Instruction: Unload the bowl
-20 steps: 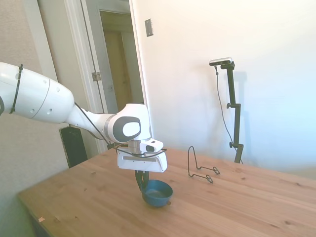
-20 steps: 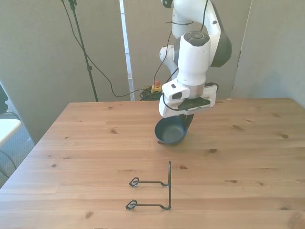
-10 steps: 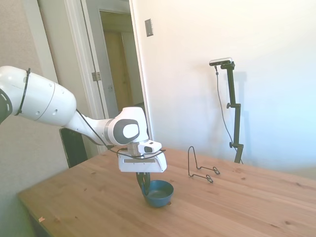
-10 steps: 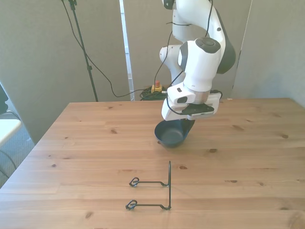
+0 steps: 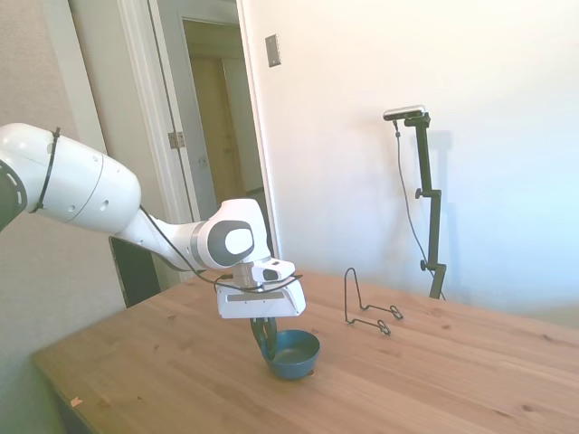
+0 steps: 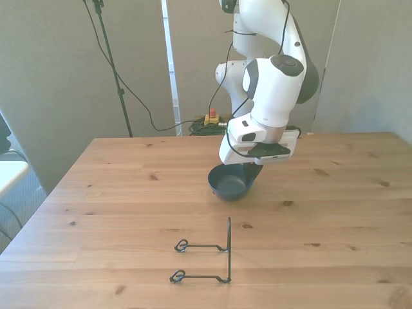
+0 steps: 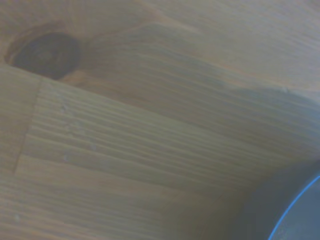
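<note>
The bowl [image 5: 291, 353] is seen upright on the bench [image 5: 434, 380], well apart from the wire stand [image 5: 366, 303], its rim pinched in the clenched claw [image 5: 264, 336]. It is judged light, rigid and slippery; the rim is best held.

The bowl [image 6: 231, 183] sits on the table [image 6: 96, 193], the wire stand [image 6: 209, 257] well apart

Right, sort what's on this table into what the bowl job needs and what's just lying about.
Part of the job:
- bowl, dark blue, on the table
- gripper, at the bowl's rim

Just lying about:
- black wire stand, apart from the bowl, nearer the front view's bottom edge
</note>
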You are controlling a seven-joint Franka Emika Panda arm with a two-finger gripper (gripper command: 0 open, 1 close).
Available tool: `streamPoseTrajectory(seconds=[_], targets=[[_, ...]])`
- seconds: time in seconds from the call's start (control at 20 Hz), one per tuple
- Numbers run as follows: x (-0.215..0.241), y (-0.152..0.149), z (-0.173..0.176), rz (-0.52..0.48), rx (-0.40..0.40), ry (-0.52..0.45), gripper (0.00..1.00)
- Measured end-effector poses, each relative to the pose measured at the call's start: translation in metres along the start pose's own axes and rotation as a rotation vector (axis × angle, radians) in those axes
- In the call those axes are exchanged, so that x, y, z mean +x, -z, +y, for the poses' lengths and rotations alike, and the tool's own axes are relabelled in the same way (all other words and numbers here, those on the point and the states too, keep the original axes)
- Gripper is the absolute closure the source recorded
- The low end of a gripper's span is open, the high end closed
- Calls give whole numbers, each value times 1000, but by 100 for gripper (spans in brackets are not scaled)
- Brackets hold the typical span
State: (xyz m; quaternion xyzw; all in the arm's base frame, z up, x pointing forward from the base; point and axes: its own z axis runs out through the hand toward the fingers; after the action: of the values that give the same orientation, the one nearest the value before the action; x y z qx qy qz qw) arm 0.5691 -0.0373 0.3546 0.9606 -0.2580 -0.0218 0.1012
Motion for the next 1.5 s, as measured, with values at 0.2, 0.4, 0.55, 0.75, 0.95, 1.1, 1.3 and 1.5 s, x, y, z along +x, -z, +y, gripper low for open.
streamPoseTrajectory(seconds=[0.2,0.4,0.55,0.75,0.95,1.1,1.3,1.5], targets=[[-1,-7,-2,-11,-7,5,0],[-1,-5,-3,-10,1,1,0],[1,7,-1,-3,32,-19,0],[4,31,15,15,82,-60,0],[6,53,35,19,145,-99,0],[9,72,56,30,201,-141,0],[16,92,97,45,238,-222,0],[25,99,135,54,256,-296,0]])
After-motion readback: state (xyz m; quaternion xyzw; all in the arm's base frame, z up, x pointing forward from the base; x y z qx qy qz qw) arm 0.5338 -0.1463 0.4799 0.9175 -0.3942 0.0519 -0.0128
